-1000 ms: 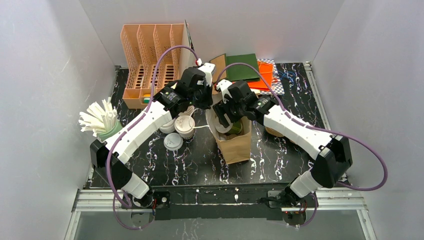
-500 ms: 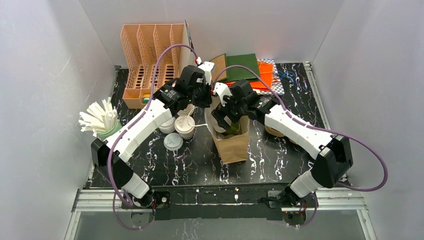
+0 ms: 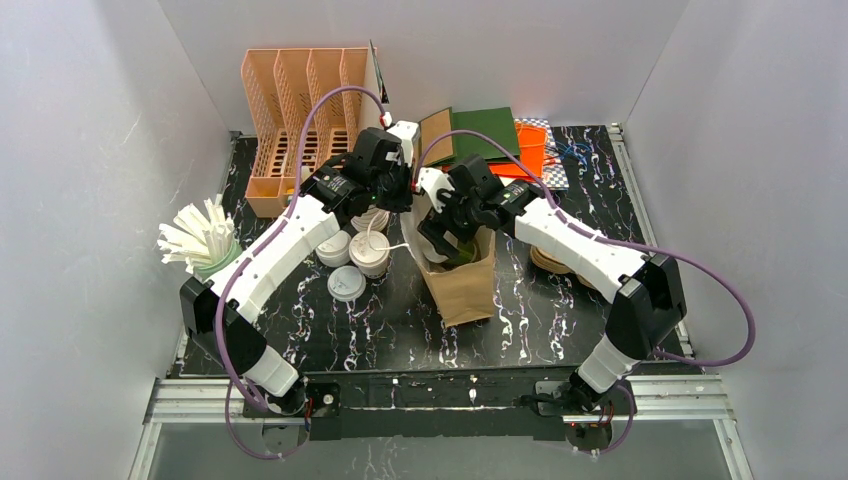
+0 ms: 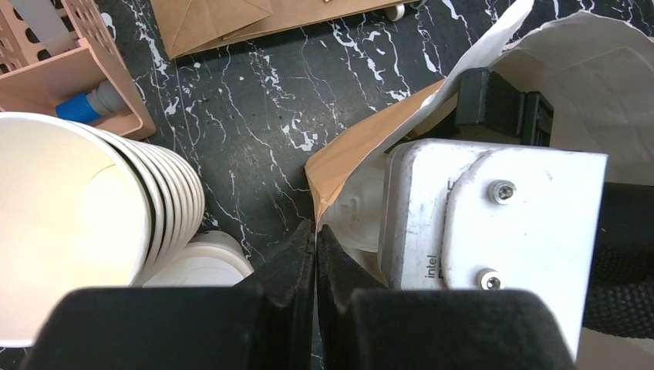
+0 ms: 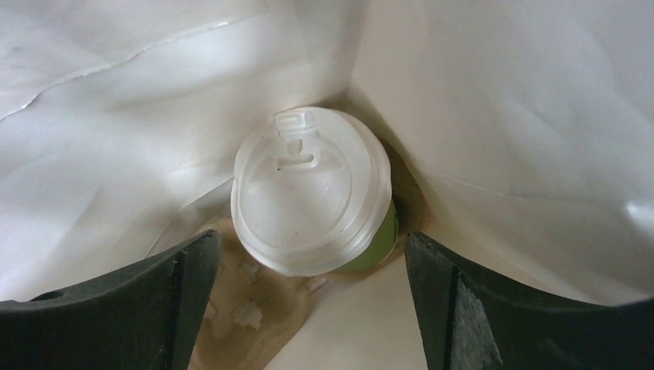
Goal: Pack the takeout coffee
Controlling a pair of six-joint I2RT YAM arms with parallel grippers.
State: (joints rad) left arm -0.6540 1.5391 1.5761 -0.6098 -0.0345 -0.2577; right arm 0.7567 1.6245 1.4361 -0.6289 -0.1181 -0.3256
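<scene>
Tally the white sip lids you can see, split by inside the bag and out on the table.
Lid on the green cup inside the paper bag: 1
Lids on the table, left of the bag: 3
Total: 4

Bright, even light; soft shadows

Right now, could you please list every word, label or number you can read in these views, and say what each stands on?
"intel": on the white camera housing beside the paper bag, left wrist view.
Raised marks on the lid of the takeout coffee: too faint to read.
Nothing else in any view is legible.
</scene>
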